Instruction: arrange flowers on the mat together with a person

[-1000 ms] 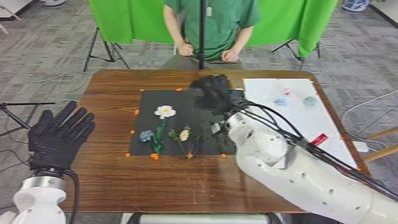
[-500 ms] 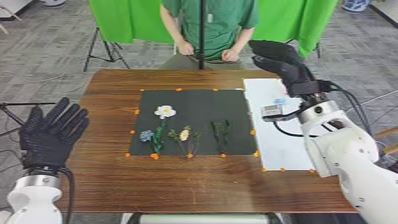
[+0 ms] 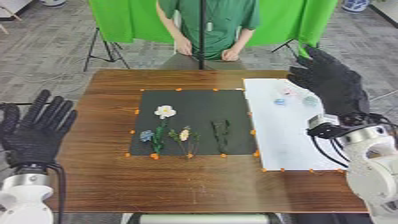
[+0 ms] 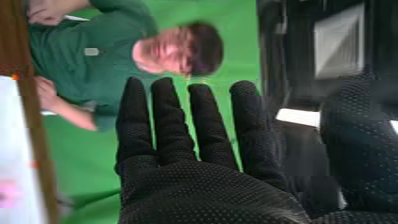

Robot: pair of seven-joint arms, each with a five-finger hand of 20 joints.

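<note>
Right hand point(image 3: 330, 85) and left hand point(image 3: 34, 131), the right spread wide and the left half open, flank the black mat point(image 3: 191, 106) bearing 3 flowers point(image 3: 164, 111) and a green sprig point(image 3: 222, 144)

Flowers point(image 3: 164, 111) on mat point(image 3: 200, 104), sheet point(image 3: 284, 135) at right; table point(image 3: 160, 185) beneath

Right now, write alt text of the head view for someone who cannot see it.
A white flower, a blue flower, a pale yellow flower and a green sprig lie on a dark mat on a brown wooden table. The robot's open right hand hovers by a white sheet; its half-open left hand is left of the table.
</note>
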